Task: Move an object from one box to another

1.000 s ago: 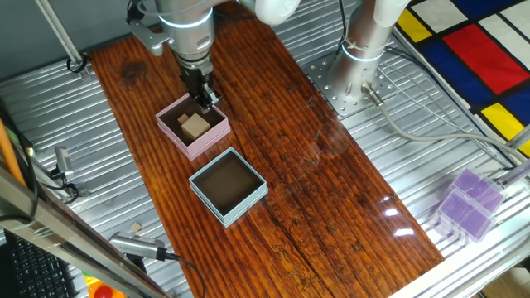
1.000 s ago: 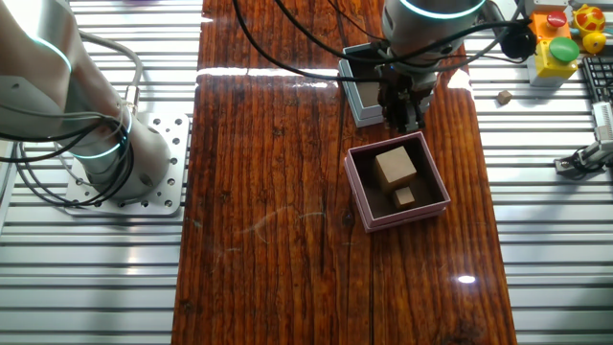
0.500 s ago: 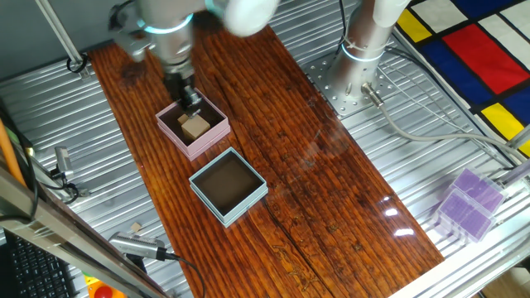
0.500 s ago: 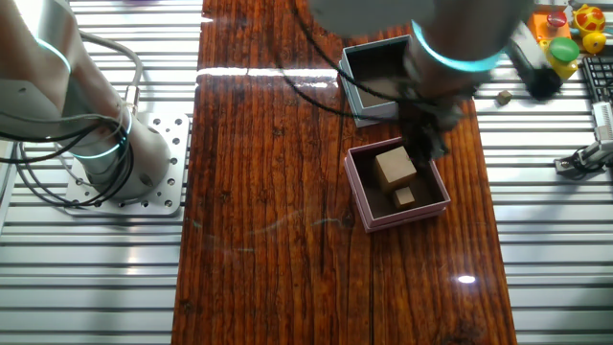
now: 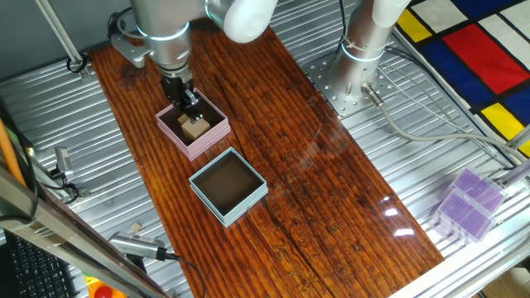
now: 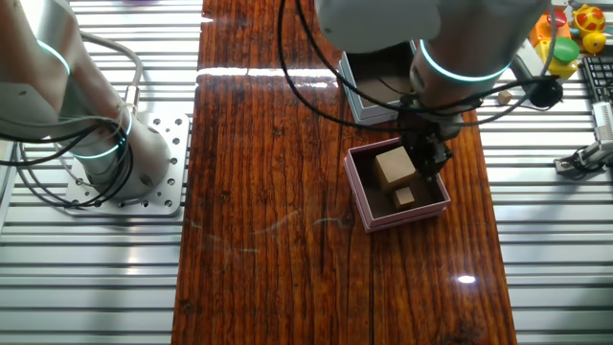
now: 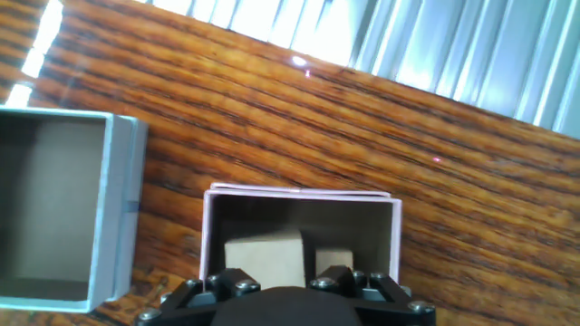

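The pink box (image 5: pixel 193 146) holds a large wooden block (image 5: pixel 195 127) and a smaller one; both the large block (image 6: pixel 395 165) and the small block (image 6: pixel 405 196) show in the other fixed view. My gripper (image 5: pixel 190 104) hangs over the pink box (image 6: pixel 363 196), low at its far right part, just right of the large block, jaws a little apart and empty (image 6: pixel 427 155). The light blue box (image 5: pixel 228 207) stands empty beside it. The hand view shows the pink box (image 7: pixel 299 193), both blocks (image 7: pixel 263 254) and the blue box (image 7: pixel 120 208); my fingertips are hidden there.
The robot base (image 5: pixel 358 51) stands on the metal table at the back right. A purple box (image 5: pixel 468 203) sits at the far right. A loose small wooden cube (image 6: pixel 503 96) and coloured buttons (image 6: pixel 563 38) lie off the wooden board. A metal tool (image 5: pixel 141 246) lies front left.
My gripper has moved sideways above the pink box and lower, beside the large block. Boxes and blocks have not moved.
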Controlling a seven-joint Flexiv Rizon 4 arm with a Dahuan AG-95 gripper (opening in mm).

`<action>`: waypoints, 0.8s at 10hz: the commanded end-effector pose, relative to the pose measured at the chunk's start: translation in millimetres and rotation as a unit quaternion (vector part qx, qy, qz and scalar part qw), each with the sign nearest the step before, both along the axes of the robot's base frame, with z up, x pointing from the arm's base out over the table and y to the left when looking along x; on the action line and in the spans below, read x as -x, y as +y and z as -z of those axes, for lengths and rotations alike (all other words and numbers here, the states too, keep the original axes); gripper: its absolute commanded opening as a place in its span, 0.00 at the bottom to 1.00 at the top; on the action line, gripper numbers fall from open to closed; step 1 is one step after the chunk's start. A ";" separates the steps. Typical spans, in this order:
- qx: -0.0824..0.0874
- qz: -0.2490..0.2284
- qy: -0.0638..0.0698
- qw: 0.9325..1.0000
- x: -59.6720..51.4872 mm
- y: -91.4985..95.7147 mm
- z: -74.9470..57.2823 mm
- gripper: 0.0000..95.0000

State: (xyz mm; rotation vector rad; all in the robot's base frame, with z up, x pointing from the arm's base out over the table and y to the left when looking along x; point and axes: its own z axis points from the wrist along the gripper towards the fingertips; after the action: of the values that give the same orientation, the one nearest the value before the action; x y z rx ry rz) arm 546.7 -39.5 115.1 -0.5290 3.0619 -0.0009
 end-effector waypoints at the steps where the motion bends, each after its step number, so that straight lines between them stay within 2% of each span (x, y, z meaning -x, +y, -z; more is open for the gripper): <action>1: -0.003 -0.008 0.001 1.000 0.0 -0.4 6.6 0.60; 5: -0.003 -0.008 -0.001 1.000 1.8 1.2 21.3 0.60; 7: -0.003 -0.010 -0.001 1.000 1.9 0.9 20.2 0.60; 8: -0.002 -0.010 0.003 1.000 1.7 0.2 15.3 0.60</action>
State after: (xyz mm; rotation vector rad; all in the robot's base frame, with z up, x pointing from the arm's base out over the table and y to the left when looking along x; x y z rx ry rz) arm 545.7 -40.1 101.4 -0.5671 3.0588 0.0072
